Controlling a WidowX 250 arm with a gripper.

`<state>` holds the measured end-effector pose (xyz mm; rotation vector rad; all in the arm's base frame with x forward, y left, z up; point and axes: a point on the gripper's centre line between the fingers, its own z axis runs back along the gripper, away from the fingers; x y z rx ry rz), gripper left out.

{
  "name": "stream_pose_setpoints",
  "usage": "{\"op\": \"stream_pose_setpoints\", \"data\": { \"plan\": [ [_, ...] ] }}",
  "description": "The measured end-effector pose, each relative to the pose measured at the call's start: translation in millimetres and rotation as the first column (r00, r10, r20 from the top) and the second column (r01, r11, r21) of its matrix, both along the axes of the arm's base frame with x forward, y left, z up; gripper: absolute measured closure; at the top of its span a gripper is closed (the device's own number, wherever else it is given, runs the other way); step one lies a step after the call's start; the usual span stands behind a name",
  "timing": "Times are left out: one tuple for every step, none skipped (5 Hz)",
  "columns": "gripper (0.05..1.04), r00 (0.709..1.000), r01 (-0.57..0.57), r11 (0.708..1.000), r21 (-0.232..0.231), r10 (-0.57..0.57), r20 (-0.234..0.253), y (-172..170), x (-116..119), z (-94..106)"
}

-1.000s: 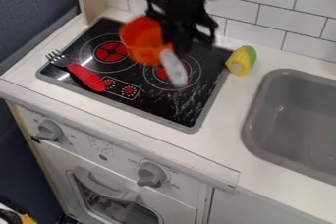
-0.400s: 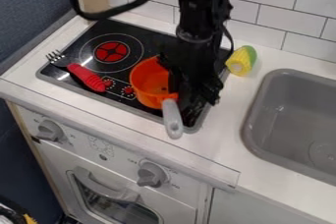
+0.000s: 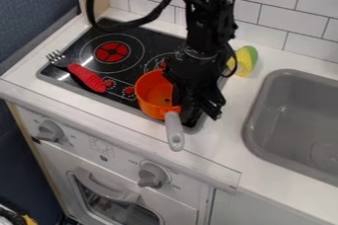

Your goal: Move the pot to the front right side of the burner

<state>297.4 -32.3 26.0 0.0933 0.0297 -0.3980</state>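
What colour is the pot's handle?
The pot's handle is light grey, seen in the camera view.

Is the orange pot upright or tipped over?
Upright: the orange pot's open mouth faces up, with its inside in view, and its gray handle points toward the front.

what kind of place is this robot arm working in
Most likely a toy kitchen: there's a black stovetop with red burner markings, a gray sink beside it, and a little oven door below.

Orange pot [image 3: 150,95], grey handle [image 3: 174,131], red-handled fork [image 3: 86,77].
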Motion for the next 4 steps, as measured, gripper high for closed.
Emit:
{"op": "stream_pose_setpoints", "data": {
  "plan": [
    [0.791,0.999,0.0,1.0,0.005,0.0,-0.044,-2.5,1.5,-5.8],
    [0.5,0.998,0.021,1.0,-0.007,-0.021,-0.066,-4.9,-0.3,-5.2],
    [0.193,0.997,0.032,0.999,-0.016,-0.033,-0.068,-8.7,0.5,-3.5],
    [0.074,0.997,0.032,0.999,-0.037,-0.034,-0.07,-12.1,0.1,-1.7]
  ]
}}
